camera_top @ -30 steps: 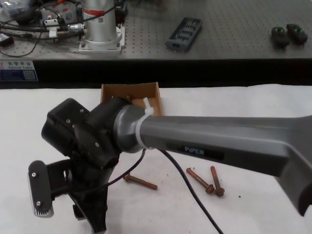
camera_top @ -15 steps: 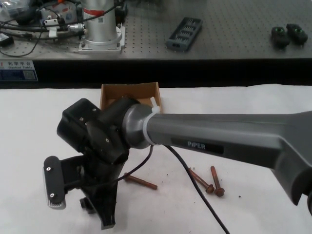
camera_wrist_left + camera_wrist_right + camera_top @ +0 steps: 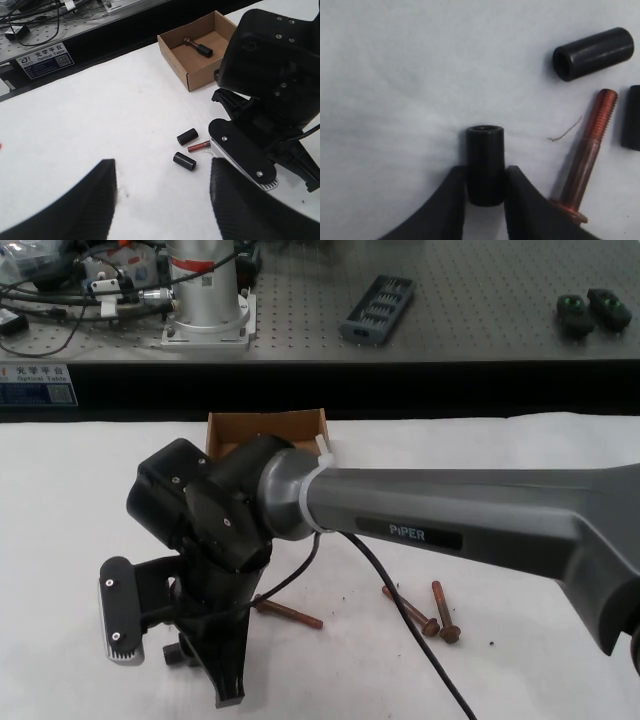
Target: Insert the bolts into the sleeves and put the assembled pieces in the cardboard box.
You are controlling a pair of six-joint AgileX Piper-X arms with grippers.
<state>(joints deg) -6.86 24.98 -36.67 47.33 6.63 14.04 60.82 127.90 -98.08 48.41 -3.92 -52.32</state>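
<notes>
Sleeve (image 3: 485, 160) lies on the white cloth (image 3: 395, 75), pinched between both fingers of the right gripper (image 3: 485, 192), which is closed to its width. 1 bolt (image 3: 587, 150) lies just beside. Left gripper (image 3: 162, 190) is spread wide, empty. Cardboard box (image 3: 207, 75) stands nearby.

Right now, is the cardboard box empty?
No, the left wrist view shows one assembled piece, a bolt in its sleeve, lying inside the cardboard box.
</notes>
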